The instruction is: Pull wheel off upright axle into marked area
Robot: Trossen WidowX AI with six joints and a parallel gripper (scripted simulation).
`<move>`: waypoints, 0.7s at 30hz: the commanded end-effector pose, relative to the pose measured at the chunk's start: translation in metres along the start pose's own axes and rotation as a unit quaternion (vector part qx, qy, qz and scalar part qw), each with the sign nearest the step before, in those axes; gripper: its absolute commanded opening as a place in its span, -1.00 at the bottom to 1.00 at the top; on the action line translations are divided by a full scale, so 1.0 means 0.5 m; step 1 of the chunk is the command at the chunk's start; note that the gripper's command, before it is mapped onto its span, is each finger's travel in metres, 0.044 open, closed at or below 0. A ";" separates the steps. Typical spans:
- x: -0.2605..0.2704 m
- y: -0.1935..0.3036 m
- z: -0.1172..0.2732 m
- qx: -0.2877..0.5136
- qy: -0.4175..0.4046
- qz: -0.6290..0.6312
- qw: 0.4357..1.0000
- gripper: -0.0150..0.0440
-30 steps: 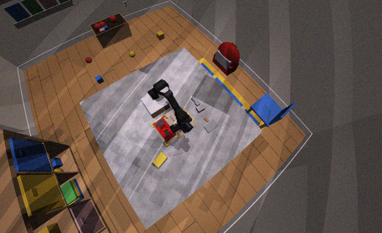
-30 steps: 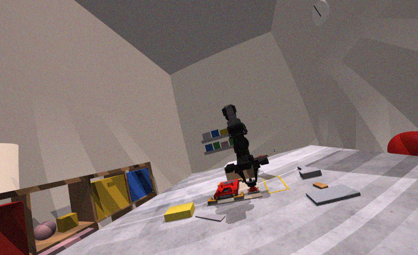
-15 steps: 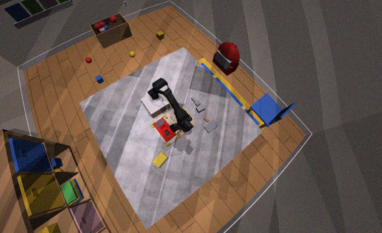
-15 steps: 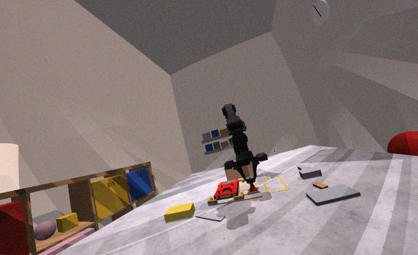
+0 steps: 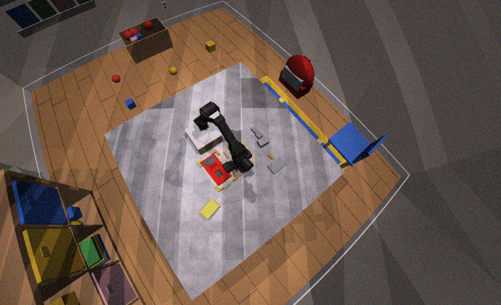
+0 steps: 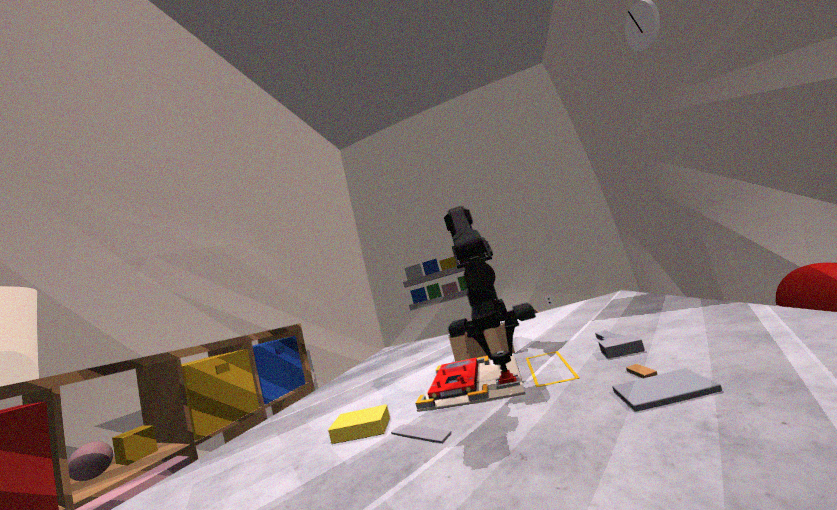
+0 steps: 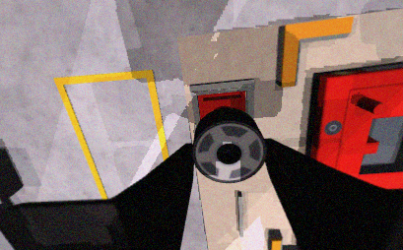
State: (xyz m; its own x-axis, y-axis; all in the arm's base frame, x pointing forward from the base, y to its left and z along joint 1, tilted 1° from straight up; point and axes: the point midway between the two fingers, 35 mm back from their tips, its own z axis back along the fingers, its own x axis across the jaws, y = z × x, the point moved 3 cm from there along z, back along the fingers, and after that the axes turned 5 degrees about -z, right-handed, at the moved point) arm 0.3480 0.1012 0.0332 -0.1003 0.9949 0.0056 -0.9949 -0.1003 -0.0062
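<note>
Wheel [image 7: 229, 152] sat squarely between my gripper [image 7: 230, 162] fingers in the wrist view, its spoked face and hub hole turned up at the lens, so its axis ran straight along my line of sight. My gripper was clamped on its tread from both sides. Behind it, at twelve o'clock, lay the red axle base [image 7: 222, 101] on the beige board [image 7: 235, 54]; I could not tell whether the wheel had cleared the axle. The yellow-outlined marked area [image 7: 111, 129] lay at nine o'clock from the wheel, near but apart, on the grey surface [image 7: 29, 44]. I judged that the coming move was a lift, then a carry toward nine.

From the top, my arm [image 5: 227, 134] reached toward five o'clock over the board beside the red block [image 5: 215, 169]; the wheel was hidden beneath my wrist.

In the exterior view my gripper [image 6: 502, 359] hung low over the board's edge, with the marked area [image 6: 552, 368] just at three o'clock from it.
</note>
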 end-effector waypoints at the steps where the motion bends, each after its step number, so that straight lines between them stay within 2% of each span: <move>1: 0.000 0.000 0.009 -0.003 0.001 -0.001 1.000 -0.49; 21: 0.000 0.000 0.022 -0.004 0.001 -0.002 1.000 -0.49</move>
State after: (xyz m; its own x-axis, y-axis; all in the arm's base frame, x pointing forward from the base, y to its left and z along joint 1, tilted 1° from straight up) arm 0.3477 0.1013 0.0414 -0.1009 0.9949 0.0063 -0.9949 -0.1008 -0.0101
